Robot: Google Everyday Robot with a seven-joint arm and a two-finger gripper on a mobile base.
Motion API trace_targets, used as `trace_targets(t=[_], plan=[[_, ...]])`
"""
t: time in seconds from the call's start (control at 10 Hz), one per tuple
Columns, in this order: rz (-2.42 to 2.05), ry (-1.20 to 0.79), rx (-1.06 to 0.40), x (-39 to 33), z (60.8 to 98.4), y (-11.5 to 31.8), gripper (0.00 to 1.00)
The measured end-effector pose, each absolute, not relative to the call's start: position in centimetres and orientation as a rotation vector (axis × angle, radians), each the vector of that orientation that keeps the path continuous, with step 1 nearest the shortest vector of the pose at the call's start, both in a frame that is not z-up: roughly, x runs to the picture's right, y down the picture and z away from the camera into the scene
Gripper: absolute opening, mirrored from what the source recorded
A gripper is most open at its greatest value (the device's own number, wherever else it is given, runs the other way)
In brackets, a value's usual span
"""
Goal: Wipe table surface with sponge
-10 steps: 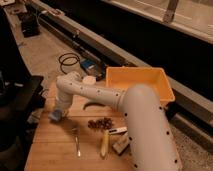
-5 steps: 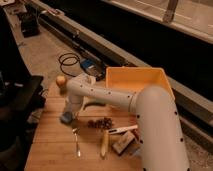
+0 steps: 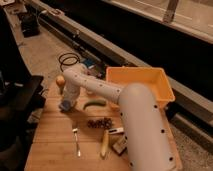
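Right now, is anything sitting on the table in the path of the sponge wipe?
Yes. The gripper is down at the wooden table near its left edge. Close to its right lies a green vegetable; nearer the front lie a fork, a dark grape cluster and a banana.

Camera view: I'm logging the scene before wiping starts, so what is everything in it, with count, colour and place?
table: 1, light wood, centre
bin: 1, yellow-orange, table's right rear
fork: 1, silver, front left of table
banana: 1, yellow, front centre
grapes: 1 bunch, dark, centre
green vegetable: 1, green, beside the arm
round fruit: 1, orange, rear left
cable coil: 1, black, on the floor behind
arm: 1, white, reaching from front right
gripper: 1, low over the table's left, on a bluish object, possibly the sponge
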State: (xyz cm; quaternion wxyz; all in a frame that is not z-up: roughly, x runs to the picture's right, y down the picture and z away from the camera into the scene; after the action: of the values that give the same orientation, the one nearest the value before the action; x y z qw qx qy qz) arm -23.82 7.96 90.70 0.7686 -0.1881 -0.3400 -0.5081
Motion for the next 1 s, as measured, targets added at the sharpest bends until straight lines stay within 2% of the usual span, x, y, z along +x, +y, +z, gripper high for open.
trace_targets(t=[0.5, 1.0], plan=[[-1.173, -0.801, -0.389, -27.3, 89.5, 9.0, 0.00], [-1.095, -0.781, -0.518, -22.3, 86.3, 15.4, 0.00]])
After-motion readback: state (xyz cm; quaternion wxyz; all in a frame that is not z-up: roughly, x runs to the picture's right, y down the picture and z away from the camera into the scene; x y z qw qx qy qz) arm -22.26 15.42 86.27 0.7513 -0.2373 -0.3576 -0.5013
